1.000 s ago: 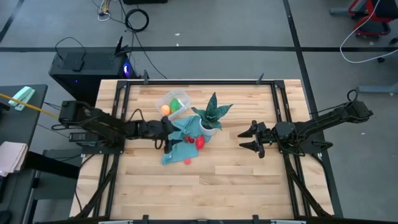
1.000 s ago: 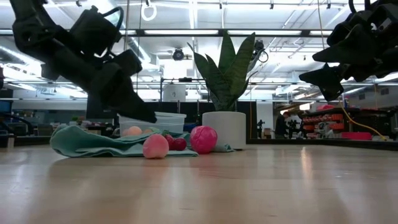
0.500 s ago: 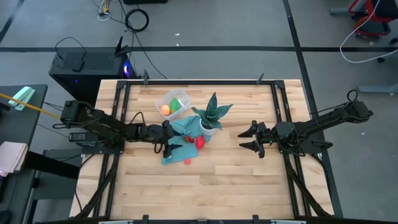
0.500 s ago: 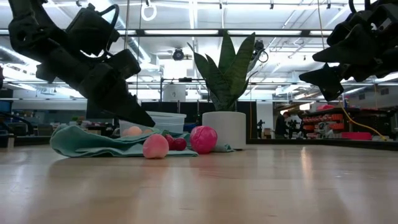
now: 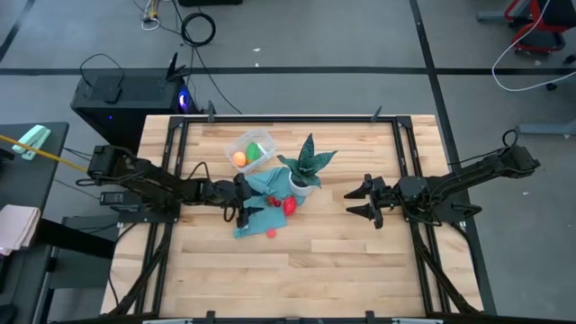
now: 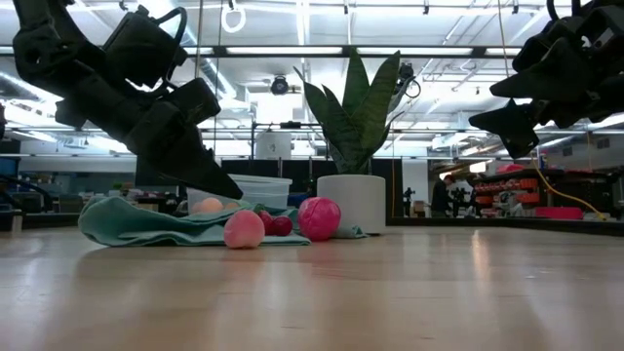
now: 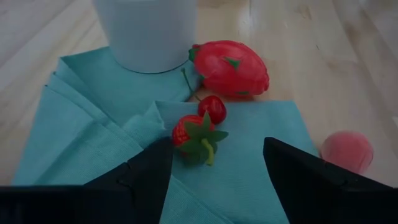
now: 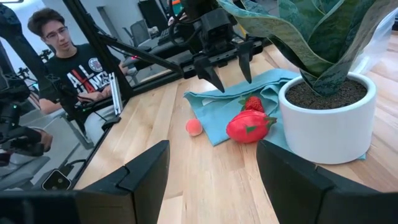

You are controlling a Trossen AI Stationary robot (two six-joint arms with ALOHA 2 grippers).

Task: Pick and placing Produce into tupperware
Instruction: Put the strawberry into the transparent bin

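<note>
white pot [image 7: 145, 31] cut off at the left wrist view's edge, tupperware [image 6: 255, 190] outside that view

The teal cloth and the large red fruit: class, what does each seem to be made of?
Teal cloth: likely soft woven fabric, matte, with folds and a fine ribbed texture. Large red fruit: probably moulded plastic, smooth and glossy, with bright highlights and green moulded spots.

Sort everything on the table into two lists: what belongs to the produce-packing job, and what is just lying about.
Job:
tupperware, holding orange fruit and green fruit
red fruit
strawberry
cherry
pink ball
left gripper

Lying about:
potted plant
teal cloth
</note>
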